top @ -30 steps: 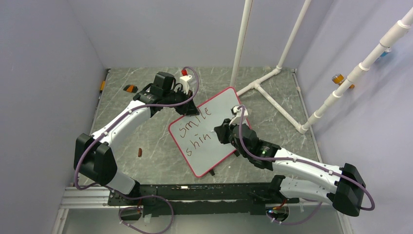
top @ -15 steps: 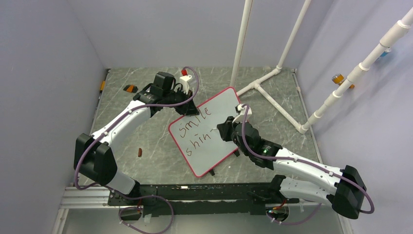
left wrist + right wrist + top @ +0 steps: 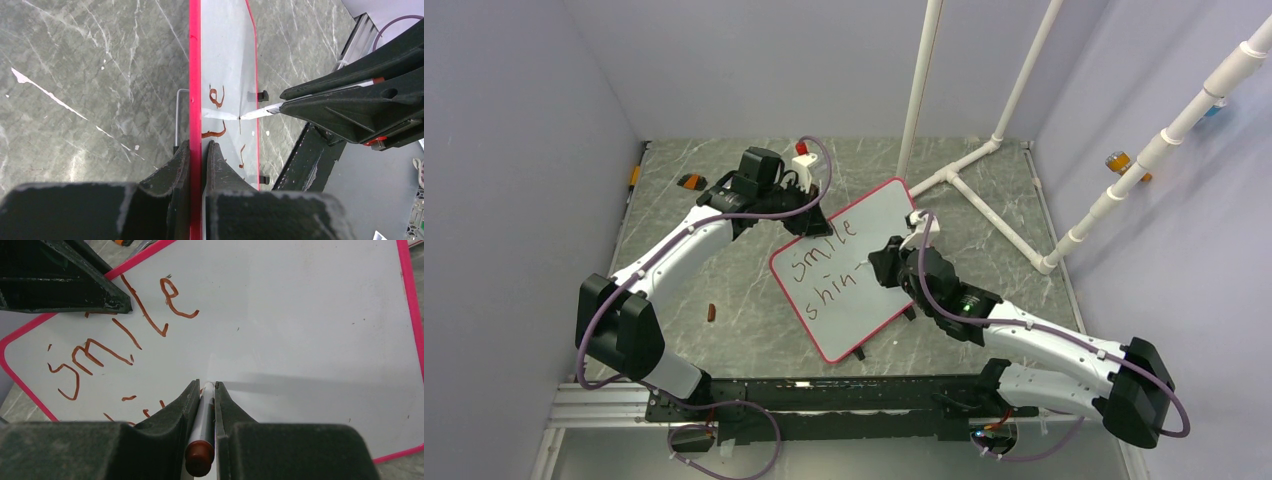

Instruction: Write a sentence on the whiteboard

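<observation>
Grey marbled desk (image 3: pixel 744 340). White pipe frame (image 3: pixel 999 224) lying at 1 o'clock, uprights rising from it. Small orange-black object (image 3: pixel 691 181) at 10 o'clock. Tiny brown piece (image 3: pixel 712 313) at 8 o'clock. Metal rail (image 3: pixel 604 405) along 6 o'clock edge.

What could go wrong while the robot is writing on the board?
The left gripper pinches only the thin red-pink rim of the white whiteboard, so a hard push from the white, brown-capped marker in the right gripper might shift the board and spoil the line. The right gripper also sits close over the reddish-brown words, so it might smear them.
</observation>
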Available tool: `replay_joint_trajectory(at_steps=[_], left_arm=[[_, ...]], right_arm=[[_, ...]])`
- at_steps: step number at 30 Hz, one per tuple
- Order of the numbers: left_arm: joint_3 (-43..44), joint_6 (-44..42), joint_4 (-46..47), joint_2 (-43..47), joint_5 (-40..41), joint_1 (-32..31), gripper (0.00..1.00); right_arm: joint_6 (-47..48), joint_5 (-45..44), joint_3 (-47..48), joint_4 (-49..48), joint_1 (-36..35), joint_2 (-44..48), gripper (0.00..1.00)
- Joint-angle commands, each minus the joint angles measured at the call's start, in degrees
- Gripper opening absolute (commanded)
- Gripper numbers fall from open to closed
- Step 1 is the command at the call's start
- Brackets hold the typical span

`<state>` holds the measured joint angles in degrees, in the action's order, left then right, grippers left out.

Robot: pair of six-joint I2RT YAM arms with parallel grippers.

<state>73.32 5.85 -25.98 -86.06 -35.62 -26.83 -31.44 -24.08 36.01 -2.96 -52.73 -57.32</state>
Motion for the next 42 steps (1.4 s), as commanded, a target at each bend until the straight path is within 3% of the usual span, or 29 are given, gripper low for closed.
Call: replay_joint_trajectory(at_steps=[1, 25, 42], left_arm=[[1.0, -3.8, 3.5, 2.1, 4.9, 0.2, 0.0], [1.0, -4.1, 3.4, 2.1, 5.0, 0.3, 0.0], [1.0, -3.6, 3.5, 2.4, 4.9, 0.3, 0.0]], right_arm=[[0.6, 1.8, 2.0, -2.6, 0.2, -1.3, 0.0], [-2.5, 5.2, -2.8, -2.9, 0.2, -0.4, 0.0], [-3.6, -1.3, -4.8, 2.7, 0.3, 4.0, 0.0]])
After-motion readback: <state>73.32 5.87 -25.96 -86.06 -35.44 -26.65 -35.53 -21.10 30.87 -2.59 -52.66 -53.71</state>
